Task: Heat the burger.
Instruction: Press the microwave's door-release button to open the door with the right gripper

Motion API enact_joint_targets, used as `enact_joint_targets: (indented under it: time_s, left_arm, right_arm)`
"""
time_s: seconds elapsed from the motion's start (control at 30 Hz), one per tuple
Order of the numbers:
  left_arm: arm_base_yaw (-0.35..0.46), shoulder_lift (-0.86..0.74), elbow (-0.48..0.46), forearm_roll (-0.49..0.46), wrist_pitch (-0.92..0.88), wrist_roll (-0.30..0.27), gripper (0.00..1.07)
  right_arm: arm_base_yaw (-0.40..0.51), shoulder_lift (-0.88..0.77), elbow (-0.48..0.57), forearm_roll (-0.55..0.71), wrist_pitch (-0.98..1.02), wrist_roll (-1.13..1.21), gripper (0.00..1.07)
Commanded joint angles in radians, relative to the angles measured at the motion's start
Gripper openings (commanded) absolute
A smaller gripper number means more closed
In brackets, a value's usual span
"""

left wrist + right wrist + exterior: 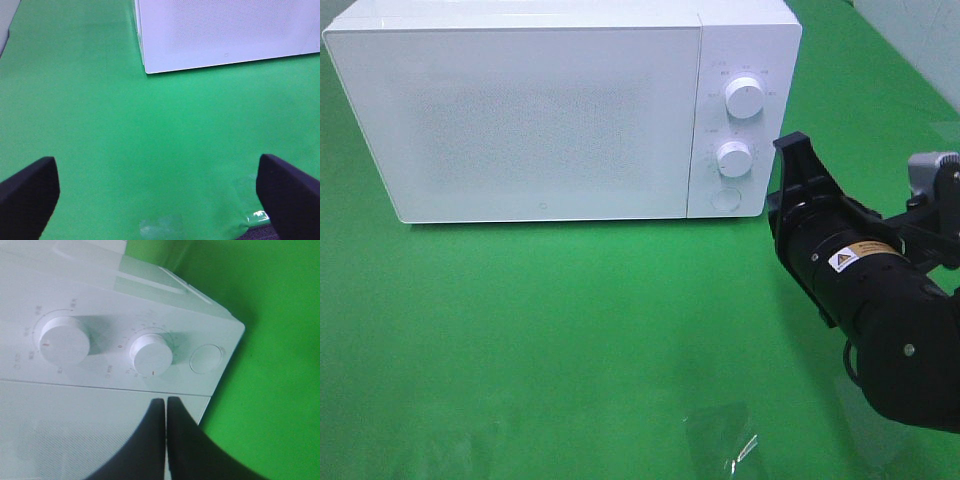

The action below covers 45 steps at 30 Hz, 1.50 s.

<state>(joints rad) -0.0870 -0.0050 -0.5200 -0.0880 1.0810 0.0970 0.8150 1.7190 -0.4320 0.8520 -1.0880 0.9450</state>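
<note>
Looks past loading (no burger visible anywhere, possibly behind the shut door of the microwave at the far edge of the table), leaving heating to start: right gripper clenched empty near the lower knob, left gripper splayed wide toward the front edge.

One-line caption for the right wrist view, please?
Shut right gripper poised before the closed microwave's control panel, nearest the dial beside the round button.

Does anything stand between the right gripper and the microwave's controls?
Nothing visible does. The shut right gripper faces the lower knob and round button of the microwave unobstructed. No burger shows; the door is closed.
</note>
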Motion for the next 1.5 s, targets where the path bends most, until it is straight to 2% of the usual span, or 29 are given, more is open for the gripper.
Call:
enact_joint_targets:
  time_s: [0.03, 0.43, 0.63, 0.87, 1.0, 1.5]
  left_arm:
    - [0.001, -0.007, 0.003, 0.002, -0.011, -0.004, 1.00]
    - [0.001, -0.007, 0.003, 0.002, -0.011, -0.004, 1.00]
    - [0.001, -0.007, 0.003, 0.002, -0.011, -0.004, 1.00]
    - [0.001, -0.007, 0.003, 0.002, -0.011, -0.004, 1.00]
    - [0.001, -0.007, 0.003, 0.002, -0.011, -0.004, 1.00]
    - [0.001, -0.007, 0.003, 0.003, -0.011, -0.004, 1.00]
  right_arm:
    - [-0.001, -0.001, -0.009, -0.013, 0.097, 0.200, 0.00]
    - [-0.024, 0.037, -0.035, -0.025, 0.183, 0.268, 0.00]
    - [-0.114, 0.098, -0.120, -0.134, 0.227, 0.281, 0.00]
    - [-0.159, 0.138, -0.166, -0.175, 0.256, 0.284, 0.00]
    - [-0.210, 0.196, -0.233, -0.255, 0.297, 0.311, 0.00]
    - [-0.281, 0.317, -0.366, -0.301, 0.322, 0.313, 0.00]
